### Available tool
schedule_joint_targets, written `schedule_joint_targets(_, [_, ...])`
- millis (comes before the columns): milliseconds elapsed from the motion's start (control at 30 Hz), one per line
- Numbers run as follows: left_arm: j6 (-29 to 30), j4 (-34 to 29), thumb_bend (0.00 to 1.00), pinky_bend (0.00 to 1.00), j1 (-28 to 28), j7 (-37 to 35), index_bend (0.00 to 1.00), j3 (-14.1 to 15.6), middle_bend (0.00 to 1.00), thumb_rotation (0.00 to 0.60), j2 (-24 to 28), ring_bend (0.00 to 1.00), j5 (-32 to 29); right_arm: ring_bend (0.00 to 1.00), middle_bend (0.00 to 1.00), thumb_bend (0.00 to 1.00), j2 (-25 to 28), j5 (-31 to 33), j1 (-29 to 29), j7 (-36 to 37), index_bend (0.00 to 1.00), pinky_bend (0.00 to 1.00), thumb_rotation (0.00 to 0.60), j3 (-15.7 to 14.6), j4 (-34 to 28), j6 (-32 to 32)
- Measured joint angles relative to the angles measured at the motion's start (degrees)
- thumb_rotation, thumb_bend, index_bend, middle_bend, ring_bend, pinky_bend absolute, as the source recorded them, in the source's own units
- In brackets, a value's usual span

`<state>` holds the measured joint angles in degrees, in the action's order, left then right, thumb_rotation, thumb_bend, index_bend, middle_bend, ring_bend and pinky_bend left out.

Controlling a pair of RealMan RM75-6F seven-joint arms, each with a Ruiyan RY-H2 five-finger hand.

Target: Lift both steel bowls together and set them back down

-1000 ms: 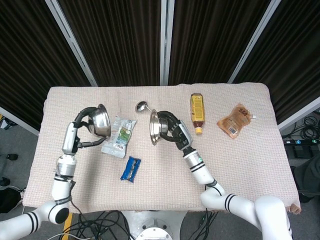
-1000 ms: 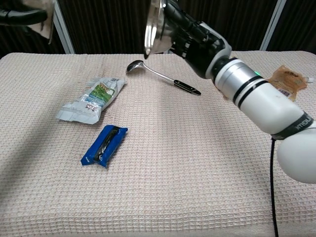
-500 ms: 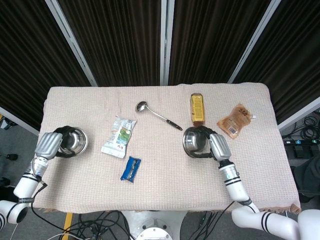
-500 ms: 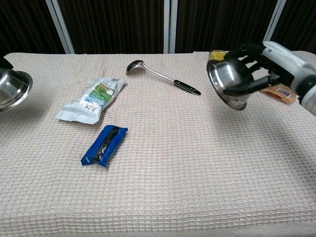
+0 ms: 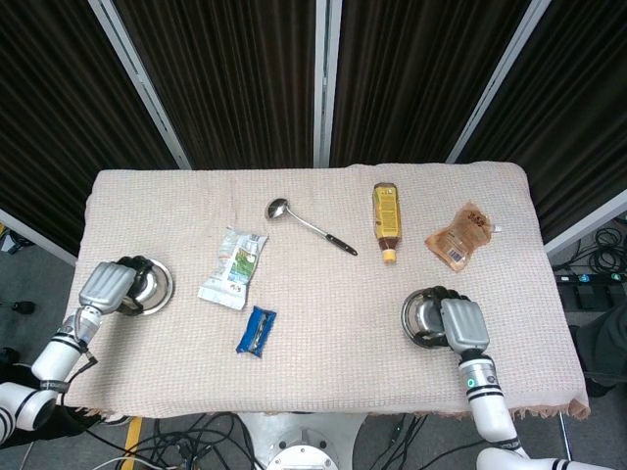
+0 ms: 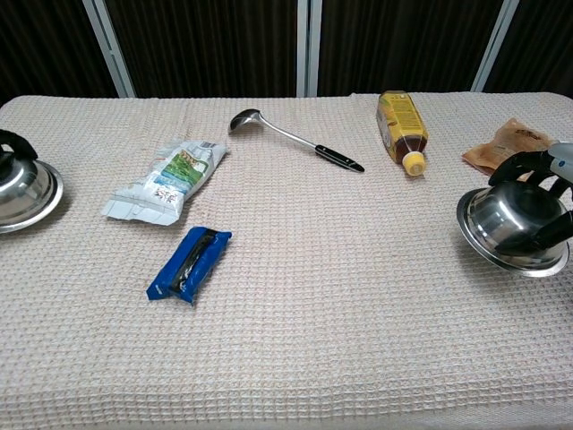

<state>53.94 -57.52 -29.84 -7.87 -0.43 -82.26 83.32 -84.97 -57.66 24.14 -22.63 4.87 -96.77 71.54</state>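
The left hand (image 5: 106,285) grips the left steel bowl (image 5: 147,287) at the table's left edge, its dark fingers (image 6: 18,146) hooked over the rim; the bowl looks to sit on the cloth, though the chest view cuts it off at the frame edge. The right hand (image 5: 460,324) clasps the right steel bowl (image 6: 512,224) near the front right of the table (image 5: 323,372), fingers curled over the far rim, and the bowl is upside down with its mouth toward the table; whether its rim touches the cloth is hard to tell. Between the bowls lie a green-and-white snack packet (image 5: 233,266), a blue wrapped bar (image 5: 256,331) just in front of it, a ladle (image 5: 309,224) with a black handle, a yellow-capped bottle (image 5: 386,219) on its side, and an orange pouch (image 5: 458,236) near the right edge.
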Motion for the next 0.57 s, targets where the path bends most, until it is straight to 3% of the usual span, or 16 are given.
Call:
schedule_joint_targets(100, [1.96,0.39,0.00,0.08,0.39,-0.14,0.00,-0.18,0.00,0.600,-0.33,0.00,0.07,0.00,0.00,0.00,-0.63,-1.05,-0.51,0.97,0.00,0.01,0.600,0.43,1.31,1.04])
schedule_joint_targets(400, [6.23,-2.53,0.00,0.08,2.54,2.33,0.00,-0.98,0.00,0.600,0.98,0.00,-1.08,0.00,0.00,0.00,-1.61,-6.69,-2.88,4.80,0.00,0.00,0.600,0.25,3.18,4.18])
schedule_joint_targets(567, [15.52,-4.87,0.00,0.10,6.55,4.87,0.00,-2.56,0.00,0.600,0.62,0.00,-2.54,0.00,0.00,0.00,-2.32,-11.93,-5.09,8.32,0.00,0.00,0.600,-0.78,5.56,8.07])
